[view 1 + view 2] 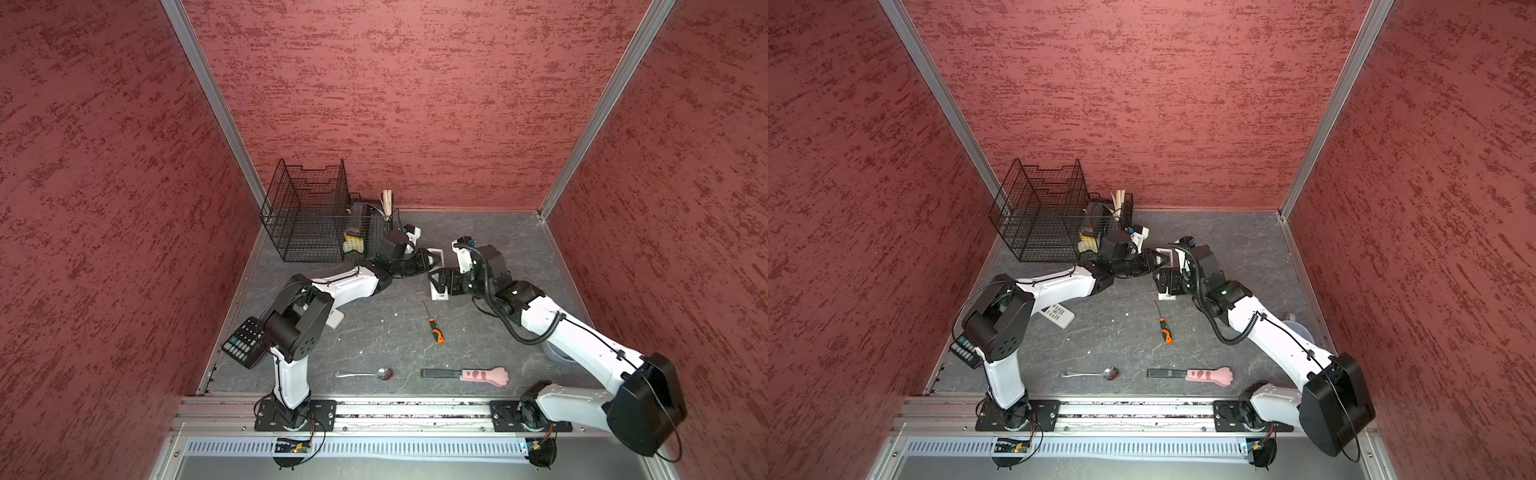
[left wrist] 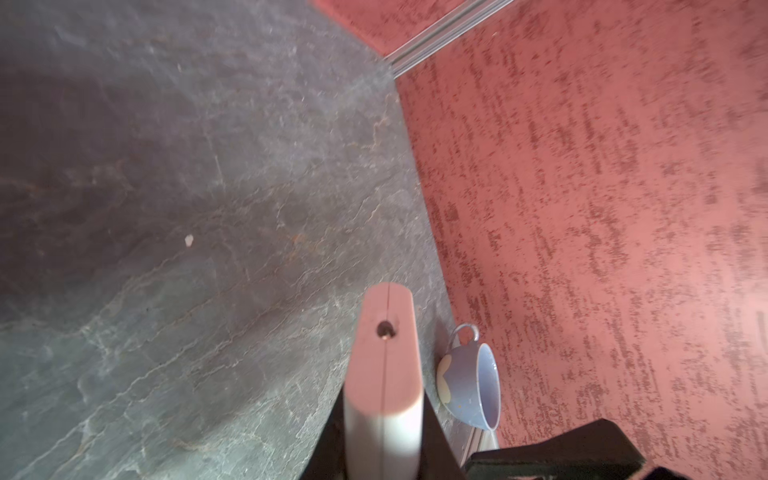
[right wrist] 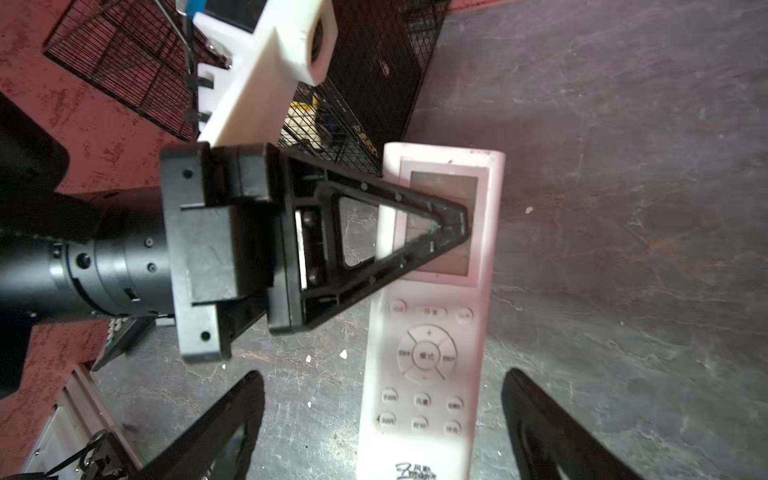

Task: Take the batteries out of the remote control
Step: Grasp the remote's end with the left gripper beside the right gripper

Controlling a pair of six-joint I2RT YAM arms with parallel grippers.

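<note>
Pinching the remote (image 3: 428, 357) by its screen end with the left fingers (image 3: 453, 216), closed on it, likely to steady it. Straddling its button end with the right fingers (image 3: 536, 419), spread wide, empty. No batteries visible; presumably inside its hidden back.

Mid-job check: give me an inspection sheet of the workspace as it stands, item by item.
Surface: grey stone-look tabletop, a few pale specks.
Job's things: white remote, button face towards the right wrist camera; batteries: nothing seen.
Clutter: screwdriver, spoon, paw-handled tool, second remote, calculator, wire basket, blue cup by the wall.
Grippers: left gripper shut on the white remote at its display; right gripper open, jaws either side of the button end.
Cables: black corrugated cable looped beside the right arm.
Surroundings: red textured walls, aluminium frame post.
</note>
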